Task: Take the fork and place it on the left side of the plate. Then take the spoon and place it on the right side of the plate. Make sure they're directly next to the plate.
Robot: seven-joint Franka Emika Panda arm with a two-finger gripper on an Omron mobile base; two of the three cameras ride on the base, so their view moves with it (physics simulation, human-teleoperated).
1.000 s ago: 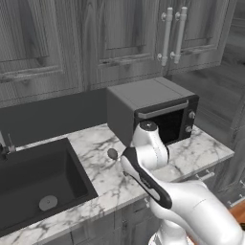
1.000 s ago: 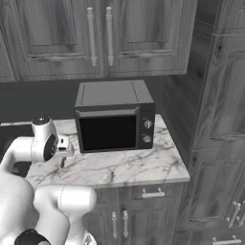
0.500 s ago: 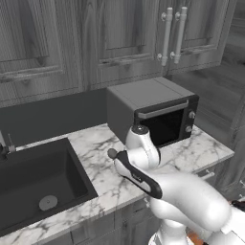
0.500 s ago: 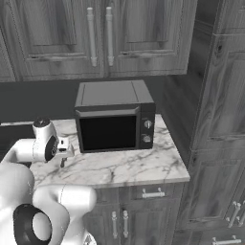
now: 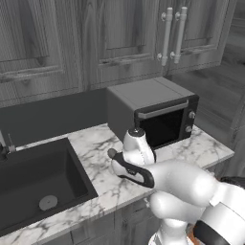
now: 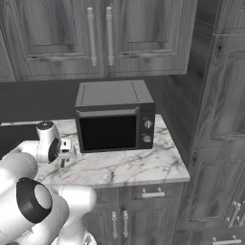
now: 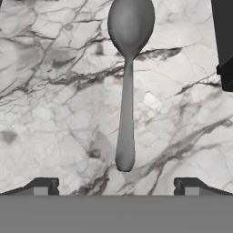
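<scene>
The spoon [image 7: 126, 86], dark grey with an oval bowl, lies flat on the marble counter [image 7: 54, 104]. In the hand view its bowl points to the top and its handle end lies just above the gap between my fingertips. My gripper [image 7: 116, 186] is open, hovering over the handle end, and nothing is between the fingertips [image 7: 42, 185]. From the left base view the spoon's bowl [image 5: 111, 153] peeks out left of my hand. In the right base view my gripper [image 6: 62, 160] points down at the counter beside the microwave. The fork and the plate are out of view.
A dark microwave [image 5: 153, 117] stands on the counter just right of my hand, and its corner [image 7: 225, 41] shows in the hand view. A black sink [image 5: 38, 182] is sunk into the counter to the left. Wall cabinets [image 6: 100, 38] hang above.
My hand has shifted slightly left over the counter and the arm's lower links have swung forward into the views. The spoon has stayed where it was and the jaws have stayed wide.
</scene>
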